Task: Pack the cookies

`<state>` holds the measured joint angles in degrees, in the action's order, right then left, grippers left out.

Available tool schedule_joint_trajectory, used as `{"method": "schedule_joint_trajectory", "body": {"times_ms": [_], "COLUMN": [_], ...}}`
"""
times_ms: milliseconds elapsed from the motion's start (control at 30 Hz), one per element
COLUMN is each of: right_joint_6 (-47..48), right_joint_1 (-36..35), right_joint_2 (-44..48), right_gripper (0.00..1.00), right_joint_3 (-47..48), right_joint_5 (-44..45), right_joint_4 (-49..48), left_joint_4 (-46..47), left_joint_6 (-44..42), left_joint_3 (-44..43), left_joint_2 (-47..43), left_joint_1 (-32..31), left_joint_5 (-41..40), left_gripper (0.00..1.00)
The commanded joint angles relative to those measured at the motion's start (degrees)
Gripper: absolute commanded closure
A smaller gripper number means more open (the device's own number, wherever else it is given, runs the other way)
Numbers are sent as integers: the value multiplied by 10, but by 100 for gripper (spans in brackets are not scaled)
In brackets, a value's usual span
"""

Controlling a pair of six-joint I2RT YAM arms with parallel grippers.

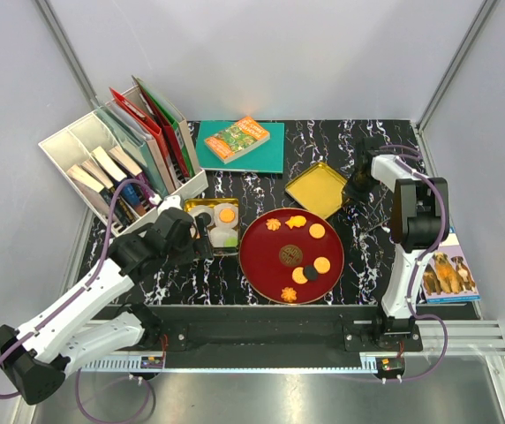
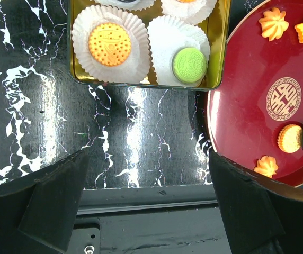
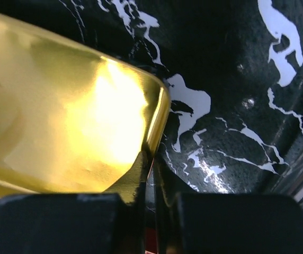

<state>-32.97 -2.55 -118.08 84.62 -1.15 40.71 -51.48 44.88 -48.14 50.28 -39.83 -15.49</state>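
Black fingers of the left gripper (image 2: 147, 154) are held wide apart. The right gripper (image 3: 149, 198) is clamped on a shiny gold rectangular lid (image 3: 61, 116). Small coloured cookies (image 1: 317, 230) are spread on a red round plate (image 1: 266, 265) at frame centre and in a gold tin (image 2: 70, 58) beside it.

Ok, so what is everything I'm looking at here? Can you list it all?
cookies on plate: seven, six orange and one dark brown, on the red plate
cookies in tin: at least three, yellow, green, orange, one per paper cup
paper cups: four, white, inside the tin
tin: one, gold, left of the plate
red plate: one, centre front
lid: one, gold, behind the plate
teal book: one, at the back, with an orange-green booklet on it
file rack: one, white, back left, holding books and folders
dog book: one, far right
table: black, marbled
left gripper: black, open, near the tin
right gripper: black, shut on the lid's edge
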Motion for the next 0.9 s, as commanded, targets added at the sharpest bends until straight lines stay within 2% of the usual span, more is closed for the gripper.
{"method": "schedule_joint_trajectory", "body": {"times_ms": [0,400,600,700,733,867], "right_joint_6": [1,-33,-67,-88,-96,-140], "right_joint_1": [0,-1,-4,-4,-4,-18], "right_joint_2": [19,189,232,237,238,239], "right_gripper": [98,100,100,100,100,100], "right_joint_3": [-22,3,14,26,30,52], "right_joint_5": [4,14,-64,-128,-179,-280], "right_joint_4": [-12,-15,-13,6,11,48], "left_joint_4": [4,28,43,50,53,100], "left_joint_6": [-2,-14,-26,-41,-47,-112], "left_joint_3": [-13,-22,-41,-56,-64,-77], "left_joint_2": [3,18,41,56,57,67], "left_joint_1": [-2,-2,-2,-2,-2,-2], "left_joint_5": [-12,-12,-17,-28,-38,-60], "left_gripper": [1,1,1,1,1,1]}}
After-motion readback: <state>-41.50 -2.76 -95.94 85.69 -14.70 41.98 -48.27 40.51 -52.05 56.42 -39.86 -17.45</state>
